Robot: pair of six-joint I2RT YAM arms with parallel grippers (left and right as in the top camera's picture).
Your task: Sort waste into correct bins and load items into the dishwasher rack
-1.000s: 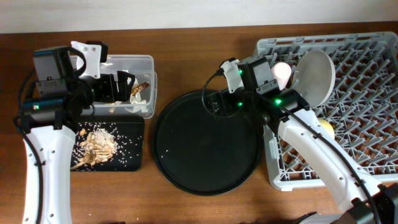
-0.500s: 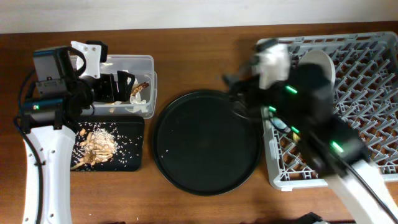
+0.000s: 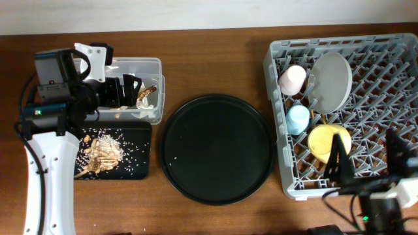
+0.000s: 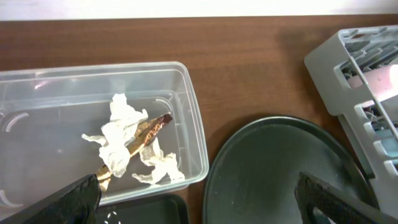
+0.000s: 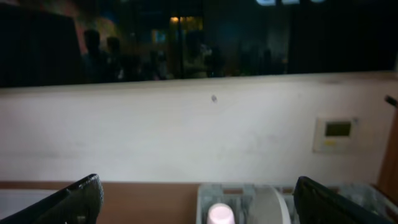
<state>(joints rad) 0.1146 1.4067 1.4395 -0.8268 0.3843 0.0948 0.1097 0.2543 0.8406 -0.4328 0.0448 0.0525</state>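
Observation:
The grey dishwasher rack [image 3: 392, 85] at the right holds the pink cup [image 3: 292, 79], the pale plate [image 3: 331, 81] on edge, the light blue cup [image 3: 298, 119] and the yellow bowl [image 3: 324, 142]. The clear box [image 3: 151, 68] holds the white napkin [image 4: 123, 138] and the brown wrapper [image 4: 151, 127]. The shallow black tray [image 3: 134, 163] holds food scraps [image 3: 101, 151]. My left gripper [image 3: 124, 91] is open and empty over the clear box. My right gripper [image 3: 369, 160] is open and empty, raised over the rack's front right. Its wrist view shows the pink cup [image 5: 221, 214] below.
A large round black tray [image 3: 217, 149] lies between the bins and the rack, with a few crumbs on it. It also shows in the left wrist view [image 4: 280, 168], beside the rack's corner [image 4: 348, 74]. A white wall runs behind the table.
My right arm has pulled back from the rack's far left corner to the front right and lifted. The pink cup now stands uncovered in the rack. The left arm has not moved.

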